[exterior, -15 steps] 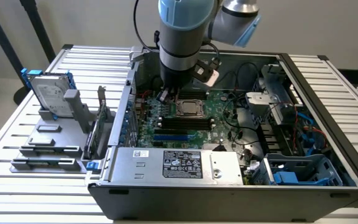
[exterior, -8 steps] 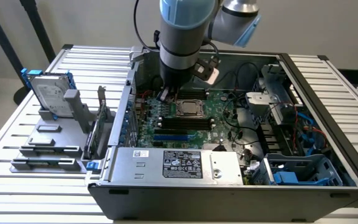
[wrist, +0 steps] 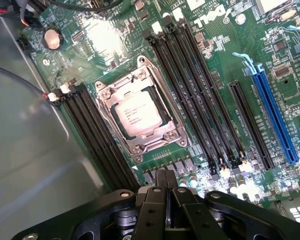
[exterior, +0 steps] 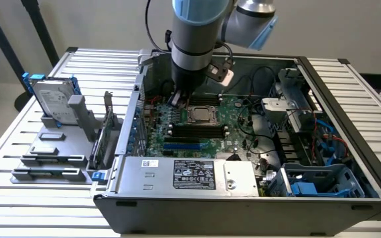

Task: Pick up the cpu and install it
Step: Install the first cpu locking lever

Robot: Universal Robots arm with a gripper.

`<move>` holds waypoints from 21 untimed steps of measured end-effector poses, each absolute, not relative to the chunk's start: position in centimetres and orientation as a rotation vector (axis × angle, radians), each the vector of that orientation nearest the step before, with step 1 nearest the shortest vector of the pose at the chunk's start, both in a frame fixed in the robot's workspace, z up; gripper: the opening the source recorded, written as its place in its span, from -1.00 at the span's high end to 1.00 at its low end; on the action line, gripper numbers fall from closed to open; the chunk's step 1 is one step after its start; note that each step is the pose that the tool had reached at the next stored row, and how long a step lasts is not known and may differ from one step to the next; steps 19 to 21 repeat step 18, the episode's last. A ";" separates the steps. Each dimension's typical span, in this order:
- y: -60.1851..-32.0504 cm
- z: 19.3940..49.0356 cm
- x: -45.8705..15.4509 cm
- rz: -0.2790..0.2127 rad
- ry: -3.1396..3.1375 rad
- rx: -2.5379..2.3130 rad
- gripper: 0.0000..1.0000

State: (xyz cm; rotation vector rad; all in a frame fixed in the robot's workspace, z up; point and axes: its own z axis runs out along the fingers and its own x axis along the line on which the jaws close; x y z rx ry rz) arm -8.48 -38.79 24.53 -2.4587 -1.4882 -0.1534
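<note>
Closest to the wrist camera, our gripper (wrist: 166, 200) has its black fingers (wrist: 155, 210) pressed together with nothing between them. Just beyond, the cpu (wrist: 136, 114) lies flat inside the socket frame (wrist: 140, 107), its silver top showing through the metal rim, so we judge the placing step done and ourselves at the tail of the install. Whether the frame is latched down we cannot tell. We judge that any next move calls for a straight rise, keeping clear of the memory slots (wrist: 195, 95) flanking the socket.

We count one cpu, one socket frame and one blue expansion slot (wrist: 272, 115). Black memory slots run in groups on both sides of the socket. In the exterior view, one arm (exterior: 194, 34) reaches into one open computer case (exterior: 349, 193), and on the exterior view's left one hard drive (exterior: 53, 101) stands upright in a grey rack (exterior: 48, 163).
</note>
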 end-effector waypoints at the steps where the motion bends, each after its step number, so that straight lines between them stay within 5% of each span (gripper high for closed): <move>1: -38.6 24.5 -8.5 -0.144 -1.494 -2.469 0.79; 21: -37.7 24.5 -8.5 -0.109 -1.524 -2.499 0.79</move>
